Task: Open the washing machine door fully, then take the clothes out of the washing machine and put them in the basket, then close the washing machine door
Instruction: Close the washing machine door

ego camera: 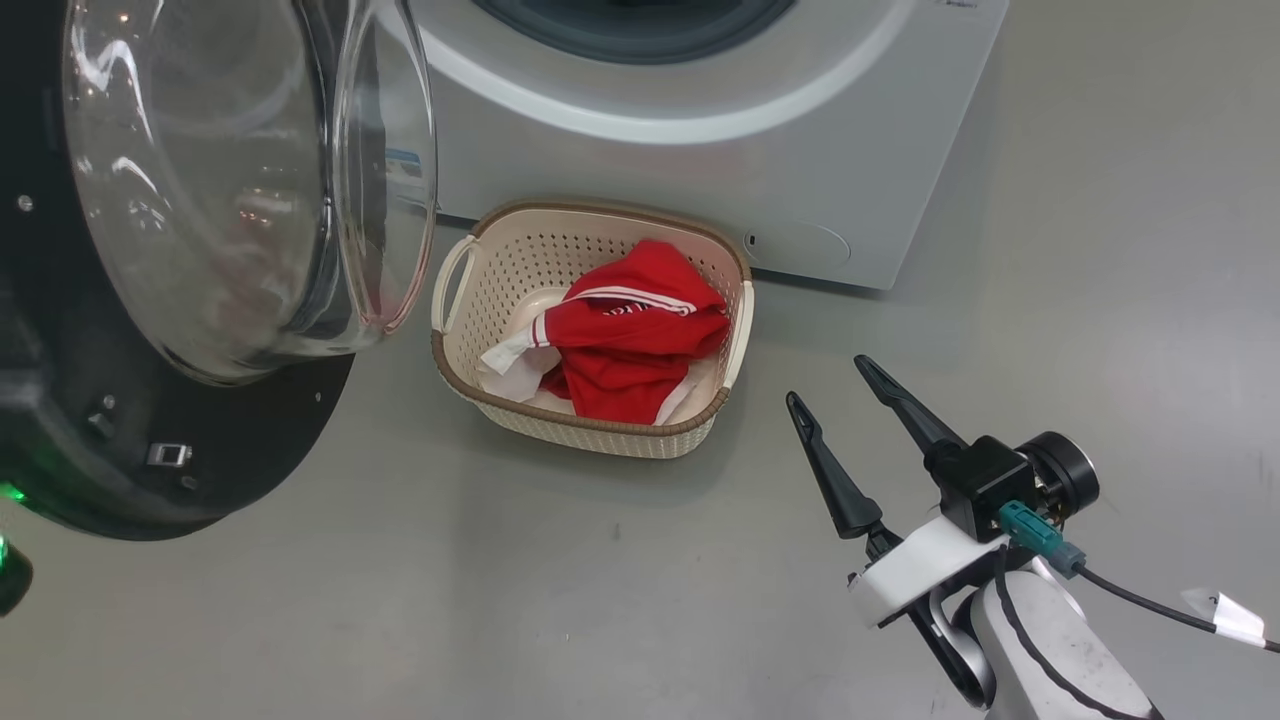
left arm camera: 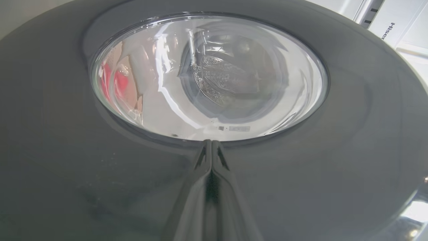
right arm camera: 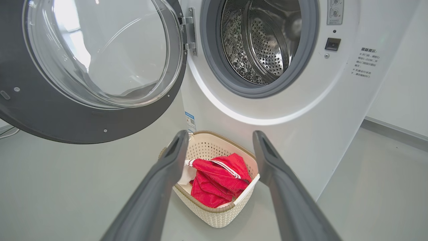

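The clothes (ego camera: 625, 340) lie in the basket (ego camera: 455, 280), before the washing machine (ego camera: 880, 150), right of its door (ego camera: 150, 440).

Bright, even light; white glare streaks across the washing machine door (ego camera: 200, 200) glass; soft shadow beside the basket (ego camera: 600, 437); wide-angle bending at wrist-view edges.

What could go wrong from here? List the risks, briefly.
1. The shut left gripper seems to touch the glossy washing machine door with its tips alone. If it pushes the door closed, they may slide off.
2. The basket stands close in front of the washing machine, beside the door's glass bowl, so the swinging door might clip its handle.
3. The open right gripper hovers near the basket, possibly in the door's path.
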Available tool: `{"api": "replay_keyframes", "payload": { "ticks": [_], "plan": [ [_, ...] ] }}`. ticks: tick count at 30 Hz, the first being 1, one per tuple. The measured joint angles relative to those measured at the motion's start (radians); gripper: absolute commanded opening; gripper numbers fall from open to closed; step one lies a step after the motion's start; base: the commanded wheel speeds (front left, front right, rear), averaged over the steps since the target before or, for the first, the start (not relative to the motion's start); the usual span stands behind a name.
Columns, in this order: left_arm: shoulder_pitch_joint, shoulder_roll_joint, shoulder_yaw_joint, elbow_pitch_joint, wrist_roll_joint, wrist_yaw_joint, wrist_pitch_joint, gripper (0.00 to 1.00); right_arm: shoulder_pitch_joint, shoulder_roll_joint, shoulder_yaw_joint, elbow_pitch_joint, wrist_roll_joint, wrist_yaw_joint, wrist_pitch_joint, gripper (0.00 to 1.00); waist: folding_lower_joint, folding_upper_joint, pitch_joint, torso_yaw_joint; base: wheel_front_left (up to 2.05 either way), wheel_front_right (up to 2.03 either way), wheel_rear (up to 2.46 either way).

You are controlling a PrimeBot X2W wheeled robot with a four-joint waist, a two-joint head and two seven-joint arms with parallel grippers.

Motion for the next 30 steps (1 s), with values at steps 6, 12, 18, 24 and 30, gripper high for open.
{"api": "replay_keyframes", "payload": {
  "ticks": [6,12,18,24,30],
  "plan": [
    [0.028,-0.039,-0.004,-0.031,-0.015,-0.003,0.052,0.0,0.011,0.005,0.006,0.002,0.013,0.0,0.0,1.0,0.0,0.0,-0.023,-0.009,0.0,0.0,0.0],
    [0.053,-0.098,-0.008,-0.074,-0.045,-0.012,0.088,0.0,0.024,0.007,0.015,0.004,0.017,0.0,0.0,1.0,0.0,0.0,-0.039,-0.022,0.0,0.0,0.0],
    [0.081,-0.14,-0.008,-0.117,-0.052,-0.012,0.103,0.0,0.025,0.01,0.022,0.004,0.018,0.0,0.0,1.0,0.0,0.0,-0.048,-0.04,0.0,0.0,0.0],
    [0.11,-0.198,-0.007,-0.159,-0.07,-0.013,0.113,0.0,0.04,0.012,0.016,0.002,0.026,-0.004,0.0,1.0,0.0,0.0,-0.056,-0.063,0.0,0.0,0.0],
    [0.132,-0.249,-0.01,-0.202,-0.072,-0.013,0.119,0.0,0.04,0.013,-0.001,-0.012,0.026,-0.006,0.0,1.0,0.0,0.0,-0.056,-0.09,0.0,0.0,0.0]
  ]
}}
